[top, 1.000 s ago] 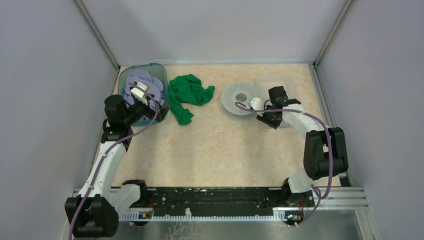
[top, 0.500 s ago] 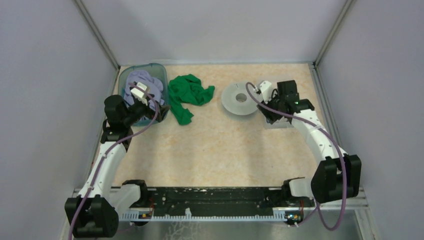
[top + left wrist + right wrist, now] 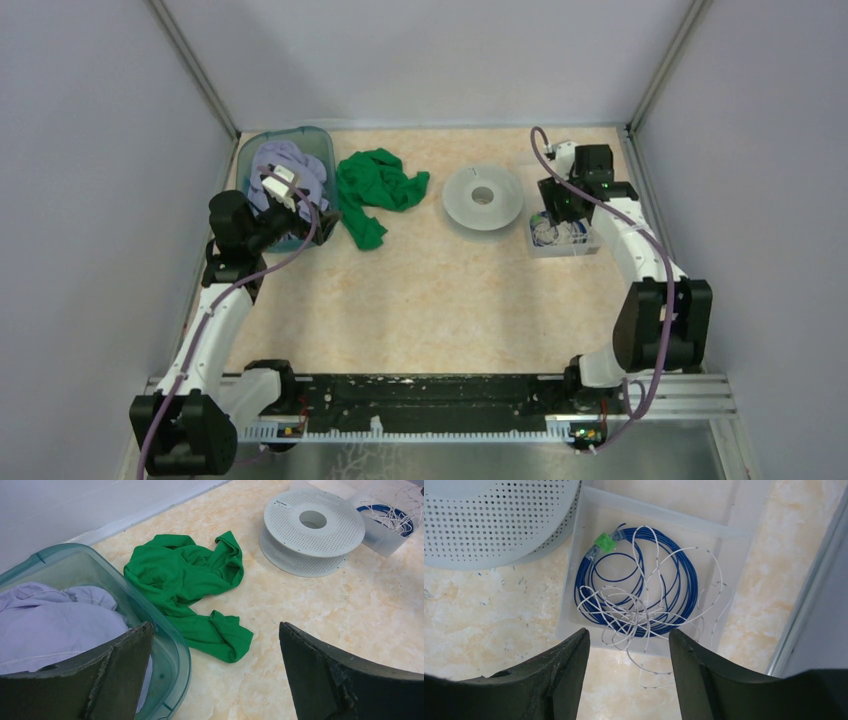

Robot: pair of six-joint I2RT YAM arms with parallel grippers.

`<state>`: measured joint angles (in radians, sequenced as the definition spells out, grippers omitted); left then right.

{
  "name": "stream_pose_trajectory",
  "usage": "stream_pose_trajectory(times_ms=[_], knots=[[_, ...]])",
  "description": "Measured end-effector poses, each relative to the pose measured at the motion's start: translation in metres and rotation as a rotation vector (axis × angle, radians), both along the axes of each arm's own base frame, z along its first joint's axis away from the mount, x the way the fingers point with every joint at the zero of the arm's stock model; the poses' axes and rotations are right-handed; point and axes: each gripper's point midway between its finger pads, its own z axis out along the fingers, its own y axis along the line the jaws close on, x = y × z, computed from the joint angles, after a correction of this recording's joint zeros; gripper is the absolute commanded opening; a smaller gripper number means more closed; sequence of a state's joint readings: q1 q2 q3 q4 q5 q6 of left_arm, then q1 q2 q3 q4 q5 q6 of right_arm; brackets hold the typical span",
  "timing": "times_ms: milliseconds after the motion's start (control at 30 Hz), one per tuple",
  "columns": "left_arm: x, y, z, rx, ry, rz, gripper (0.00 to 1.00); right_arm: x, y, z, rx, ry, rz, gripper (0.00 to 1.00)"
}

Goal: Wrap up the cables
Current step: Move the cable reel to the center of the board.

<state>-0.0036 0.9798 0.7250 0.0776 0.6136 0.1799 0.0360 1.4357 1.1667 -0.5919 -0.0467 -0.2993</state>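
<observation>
right gripper [image 3: 626,645] hovers over the clear tray [image 3: 654,514], jaws parted to a middling gap and nothing between them. right below and just ahead of its fingertips lie the cables. the blue cable [image 3: 686,575] is coiled in a neat ring inside the tray, with a green tag [image 3: 605,542] on the far-left side of the ring as the wrist camera sees it. the white cable [image 3: 624,611] sprawls in loose loops across the blue coil, a few strands spilling over the tray's near edge towards the fingers. off to the gripper's left, touching the tray's corner, sits the perforated grey spool [image 3: 489,520].

over on the other side, the left gripper [image 3: 215,630] is spread wide and empty. one finger hangs over the teal bin [image 3: 172,647] holding lavender cloth [image 3: 50,625], and a green cloth [image 3: 185,580] lies on the table ahead, between the fingers.
</observation>
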Motion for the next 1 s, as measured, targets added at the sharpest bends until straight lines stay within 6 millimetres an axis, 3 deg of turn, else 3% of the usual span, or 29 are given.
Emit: stream_pose_trajectory(times_ms=[233,500,600,767,867,1000], knots=[[0.000,-0.001,0.001,-0.001,-0.004,-0.004,1.00,0.002,-0.001,-0.023,0.018,0.066,-0.017,0.59],[0.000,-0.001,0.000,-0.003,-0.005,-0.008,1.00,0.009,0.023,-0.013,0.102,0.045,0.058,0.72],[0.000,-0.001,0.000,-0.003,-0.005,-0.008,1.00,0.021,0.045,0.003,0.115,0.001,0.124,0.78],[0.000,-0.001,-0.001,-0.003,-0.005,-0.008,1.00,0.037,0.107,0.019,0.134,-0.037,0.289,0.95],[0.000,-0.001,0.000,-0.003,-0.008,-0.008,1.00,0.046,0.140,0.013,0.141,-0.020,0.369,0.99],[0.000,-0.001,-0.001,-0.002,-0.007,-0.007,1.00,0.054,0.171,-0.012,0.128,0.034,0.445,0.99]])
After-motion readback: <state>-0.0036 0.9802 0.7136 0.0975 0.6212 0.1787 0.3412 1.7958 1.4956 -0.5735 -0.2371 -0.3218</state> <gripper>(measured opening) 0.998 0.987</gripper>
